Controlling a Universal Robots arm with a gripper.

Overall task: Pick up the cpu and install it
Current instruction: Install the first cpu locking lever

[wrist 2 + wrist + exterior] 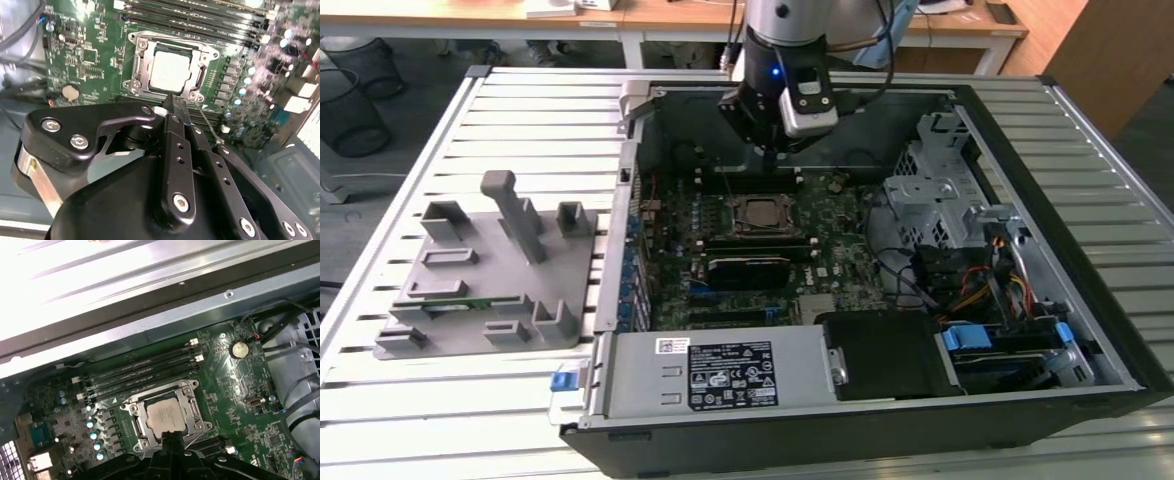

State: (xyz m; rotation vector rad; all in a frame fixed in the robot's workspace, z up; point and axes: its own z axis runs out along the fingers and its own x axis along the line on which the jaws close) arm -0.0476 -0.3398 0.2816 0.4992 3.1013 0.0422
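Note:
The cpu (758,212) lies flat in the metal-framed socket (736,228) on the green motherboard, inside the open computer case. Both wrist views show its silvery top, cpu (170,70) and cpu (166,415), level within the socket frame (136,67). My gripper (770,160) hangs above the board, a little behind the socket in the exterior view. In both wrist views its black fingers are pressed together, gripper (171,100) and gripper (172,436), just short of the cpu's near edge, with nothing between them.
The case walls (630,200) enclose the board. Memory slots (145,372) run beside the socket. A power supply (720,375) fills the front, and a drive cage (941,185) with cables stands at the exterior view's right. A grey parts fixture (494,270) sits on the slatted table at the left.

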